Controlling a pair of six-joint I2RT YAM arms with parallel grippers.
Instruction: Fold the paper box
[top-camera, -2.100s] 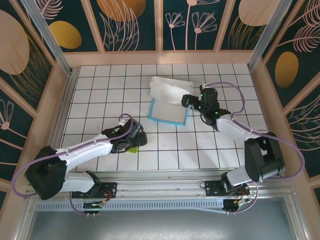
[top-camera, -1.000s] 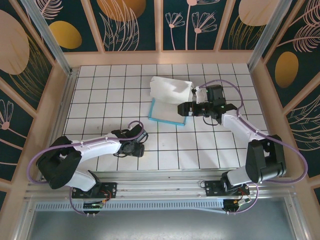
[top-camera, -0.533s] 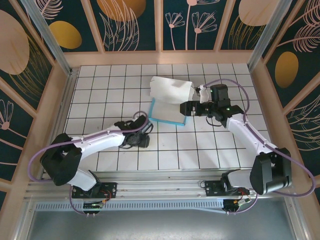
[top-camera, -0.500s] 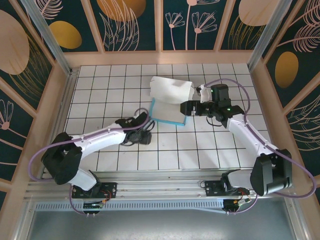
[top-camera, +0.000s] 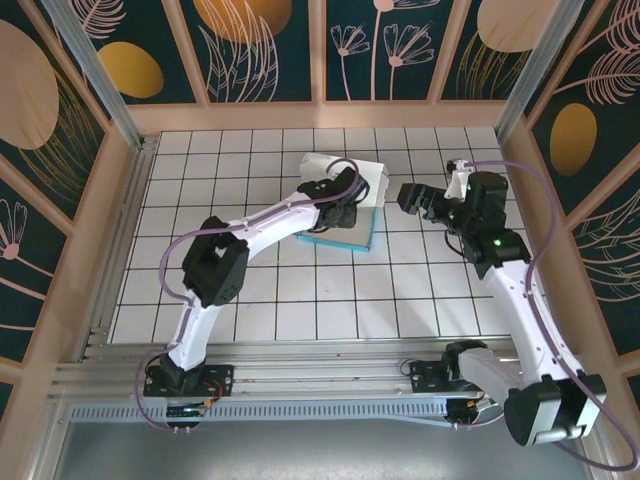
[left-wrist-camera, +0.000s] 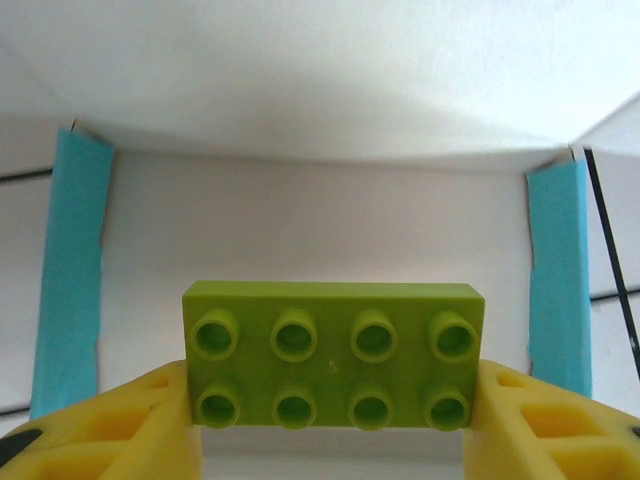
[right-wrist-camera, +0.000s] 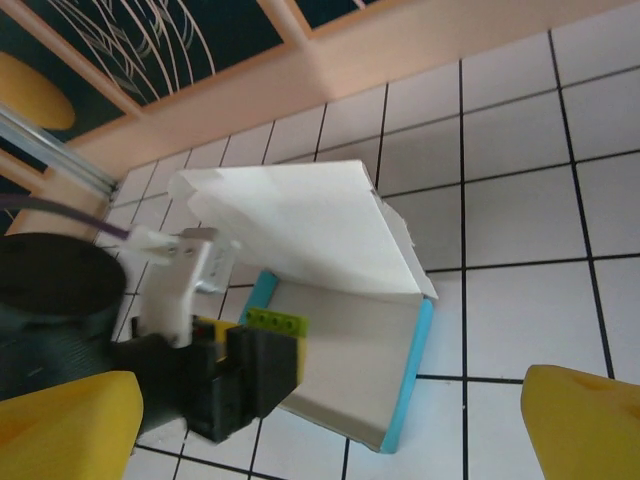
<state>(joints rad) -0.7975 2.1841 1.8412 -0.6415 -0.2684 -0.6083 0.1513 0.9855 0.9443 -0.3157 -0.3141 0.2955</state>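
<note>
**Left gripper holds green brick over the open box; right gripper wide, beside it**

My left gripper (top-camera: 342, 208) is clamped on a lime-green studded brick (left-wrist-camera: 334, 355). In the left wrist view my yellow fingers (left-wrist-camera: 100, 425) press both short ends of the brick, studs facing the camera. My left arm reaches across the tiled table (top-camera: 230, 200) to the far middle, and the gripper (right-wrist-camera: 238, 378) hangs over the middle of the paper box (top-camera: 322, 168).

My right gripper (top-camera: 412, 195) is spread wide with nothing between the fingers. In its wrist view the two yellow fingertips (right-wrist-camera: 585, 415) sit at the bottom corners. It is to the right of the box, near it but not touching.

Edges and room:
- The far wooden wall (top-camera: 320, 115) is close behind the box.
- Bare tiles lie to the left of the box and toward my bases.
- The right wall is near my right arm.

The box (right-wrist-camera: 330, 225) lies open:
- The white inside faces up.
- A white flap is raised and leans over the back half.
- Turquoise shows along the right and near edges.
- In the left wrist view the white floor of the box (left-wrist-camera: 320, 225) is straight ahead past the brick, with a turquoise side flap on either side and the white flap above.
- The brick does not touch the box floor.
</note>
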